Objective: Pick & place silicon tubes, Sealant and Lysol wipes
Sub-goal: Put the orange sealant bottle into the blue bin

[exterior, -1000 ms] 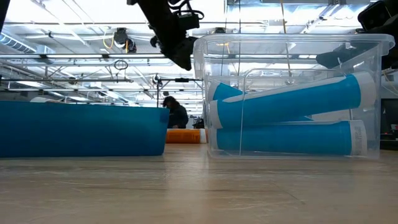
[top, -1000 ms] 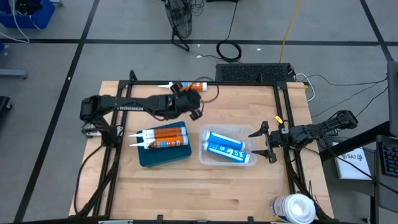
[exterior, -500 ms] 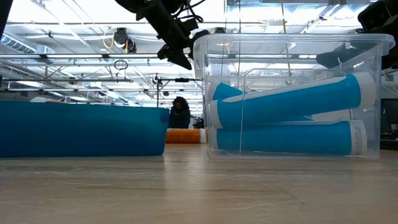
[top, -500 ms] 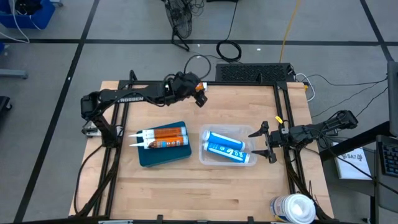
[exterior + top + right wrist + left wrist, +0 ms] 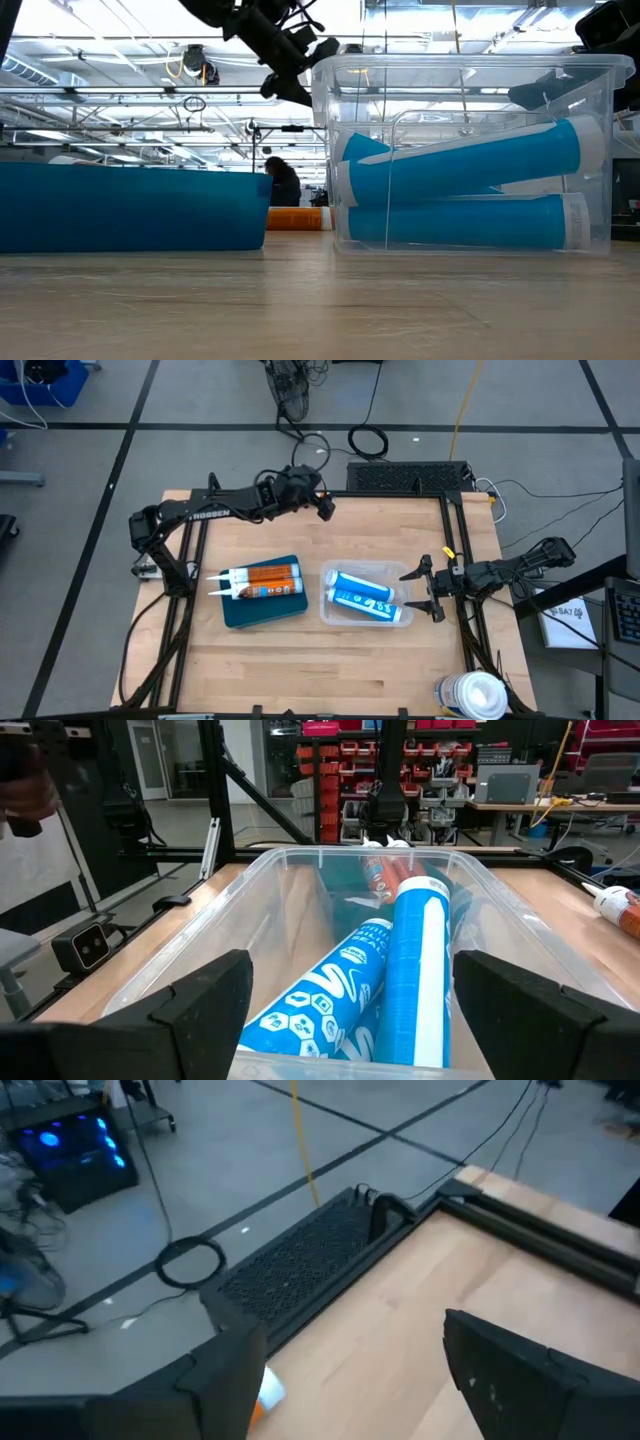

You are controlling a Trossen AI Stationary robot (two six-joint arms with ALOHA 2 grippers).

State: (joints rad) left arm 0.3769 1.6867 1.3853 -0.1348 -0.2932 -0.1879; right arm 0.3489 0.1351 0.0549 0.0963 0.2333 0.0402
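From above we see the left gripper point(image 5: 326, 508) over the bench's point(image 5: 340, 660) far edge, jaws wide and empty. The right gripper point(image 5: 420, 588) waits just right of the clear bin point(image 5: 330, 610), jaws wide over nothing. Only this view shows the Lysol wipes point(image 5: 472, 695), at the near right corner. The low view shows two blue tubes point(image 5: 470, 160) stacked in the bin, beside the blue tray point(image 5: 130, 208).

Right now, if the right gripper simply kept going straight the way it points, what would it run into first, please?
Most likely the clear plastic bin holding the blue tubes. The right gripper stands open at the bin's right side, aimed at its near wall, and nothing shows between them.
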